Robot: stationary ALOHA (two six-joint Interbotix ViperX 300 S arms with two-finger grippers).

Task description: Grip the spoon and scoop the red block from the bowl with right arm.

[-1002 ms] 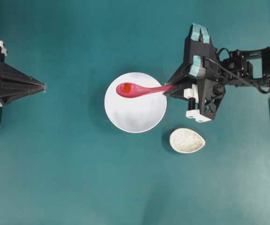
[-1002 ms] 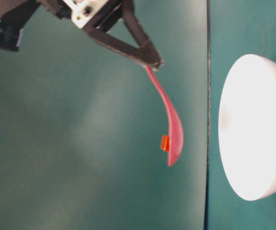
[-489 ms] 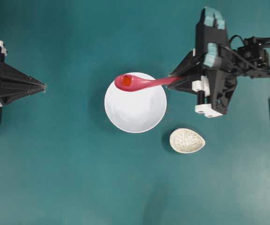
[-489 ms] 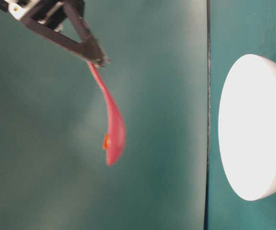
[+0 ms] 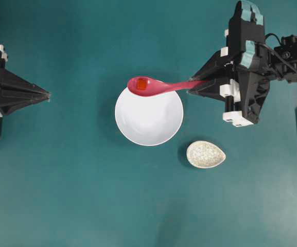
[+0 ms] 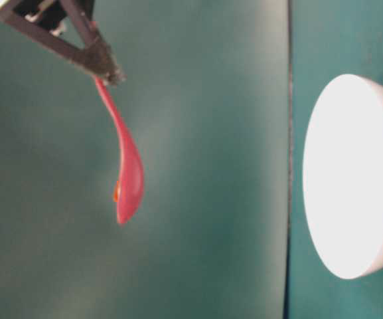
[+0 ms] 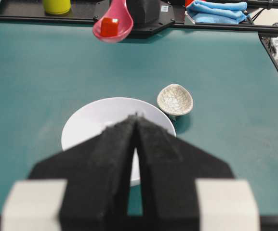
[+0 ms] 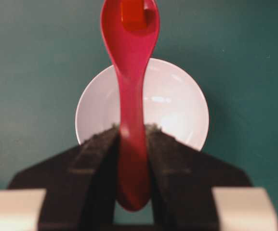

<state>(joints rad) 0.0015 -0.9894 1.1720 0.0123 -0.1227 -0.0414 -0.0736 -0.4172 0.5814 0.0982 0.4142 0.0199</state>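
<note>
My right gripper is shut on the handle of the pink-red spoon and holds it high above the table. The red block lies in the spoon's scoop, over the far rim of the white bowl. In the right wrist view the spoon runs out from between my fingers, with the block at its tip and the bowl below. In the table-level view the spoon hangs far from the bowl. My left gripper is shut and empty at the left, apart from the bowl.
A small speckled cream dish sits on the teal table right of and nearer than the bowl; it also shows in the left wrist view. Beyond the table's far edge lie a yellow object and a blue cloth.
My right gripper has lifted the spoon with the block higher, nearly straight up. The left arm has not moved.
</note>
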